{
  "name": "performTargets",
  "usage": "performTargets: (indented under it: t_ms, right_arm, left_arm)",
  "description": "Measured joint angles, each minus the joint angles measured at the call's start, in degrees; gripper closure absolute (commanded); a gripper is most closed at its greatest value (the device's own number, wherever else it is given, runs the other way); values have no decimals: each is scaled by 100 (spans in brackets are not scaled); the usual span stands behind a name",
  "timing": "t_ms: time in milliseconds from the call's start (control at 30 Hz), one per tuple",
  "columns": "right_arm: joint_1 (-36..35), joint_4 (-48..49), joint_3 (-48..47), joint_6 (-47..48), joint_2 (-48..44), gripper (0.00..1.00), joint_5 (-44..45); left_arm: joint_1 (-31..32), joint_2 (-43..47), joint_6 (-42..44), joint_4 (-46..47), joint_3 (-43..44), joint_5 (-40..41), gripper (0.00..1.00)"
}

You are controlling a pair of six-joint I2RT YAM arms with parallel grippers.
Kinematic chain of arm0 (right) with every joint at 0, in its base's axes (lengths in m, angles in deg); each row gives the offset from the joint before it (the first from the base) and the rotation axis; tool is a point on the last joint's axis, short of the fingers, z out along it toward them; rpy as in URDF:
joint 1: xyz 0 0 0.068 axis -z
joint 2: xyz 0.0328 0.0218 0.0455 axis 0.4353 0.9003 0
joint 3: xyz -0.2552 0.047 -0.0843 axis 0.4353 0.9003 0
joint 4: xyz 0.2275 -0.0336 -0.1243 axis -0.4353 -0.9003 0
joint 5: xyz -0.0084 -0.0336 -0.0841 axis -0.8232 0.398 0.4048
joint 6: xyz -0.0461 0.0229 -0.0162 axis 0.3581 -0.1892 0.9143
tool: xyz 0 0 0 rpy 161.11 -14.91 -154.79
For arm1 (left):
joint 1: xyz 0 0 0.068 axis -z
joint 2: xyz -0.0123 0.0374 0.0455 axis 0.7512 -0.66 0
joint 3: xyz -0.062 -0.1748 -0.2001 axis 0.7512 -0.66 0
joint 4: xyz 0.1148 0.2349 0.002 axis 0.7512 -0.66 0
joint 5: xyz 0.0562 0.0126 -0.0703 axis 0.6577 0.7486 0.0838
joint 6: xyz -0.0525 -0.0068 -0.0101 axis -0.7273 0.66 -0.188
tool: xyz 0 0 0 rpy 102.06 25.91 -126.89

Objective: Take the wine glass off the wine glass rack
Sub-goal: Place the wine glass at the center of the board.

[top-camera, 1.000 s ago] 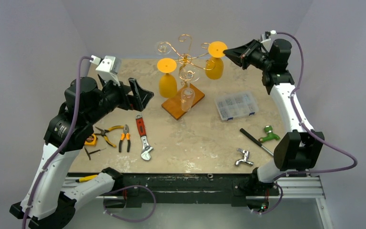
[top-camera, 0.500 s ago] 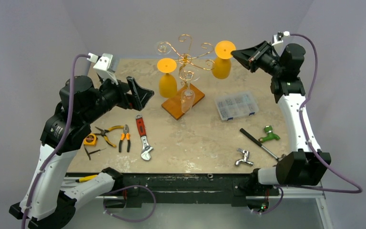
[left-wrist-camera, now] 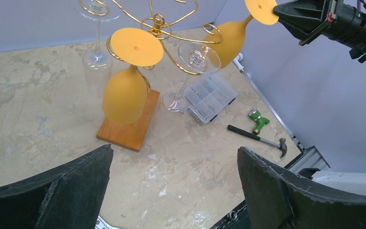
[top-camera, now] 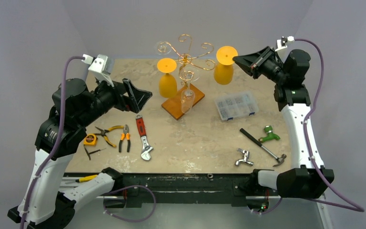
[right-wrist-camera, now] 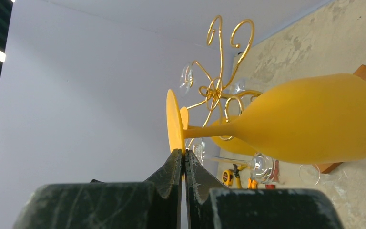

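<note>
**Right hand.** The right hand (top-camera: 237, 59) is in the upper right of the top view, raised well above the bench (top-camera: 200, 143). Its fingers are fully closed, pinching the rim of the foot of the yellow wine glass (top-camera: 224, 72). The right wrist view shows the thin foot disc clamped edge-on between the two fingertips.

**Wine glass.** The glass is carried foot up, bowl hanging below, somewhat tilted. It is in the air just right of the rack (top-camera: 185, 58). Its stem stands outside the nearest wire curl (whether the bowl touches that curl cannot be told).

**Rack.** The rack stands on its wooden base at the upper centre of the bench. A second yellow glass (top-camera: 167, 83) hangs from its left side, bowl down. One clear glass (top-camera: 187, 99) hangs at the front. Another clear glass hangs at the rack's upper left.

**Left hand.** The left hand (top-camera: 143, 98) is left of the rack, above the bench, pointed toward it. Its fingers are spread fully apart and hold nothing.

**Other items.** A parts box (top-camera: 237, 105) lies right of the rack base. A hammer (top-camera: 263, 146) lies at lower right. A wrench (top-camera: 143, 136) and pliers lie at lower left.
</note>
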Motion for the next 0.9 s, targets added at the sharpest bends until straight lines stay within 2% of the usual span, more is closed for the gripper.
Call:
performTargets:
  t_ms: [400,567,900]
  right_arm:
    - [0,-605,63,179,-424,100,0]
    - [0,-1364,-157,549,-448,100,4]
    - [0,-2076,-402,745,-579,100,-20]
  left_arm:
    - [0,186,-4,-28,72,-55,0]
    - [0,175,-42,-26,129,-155,0]
    - [0,-254,-57,-17,507,-1113,0]
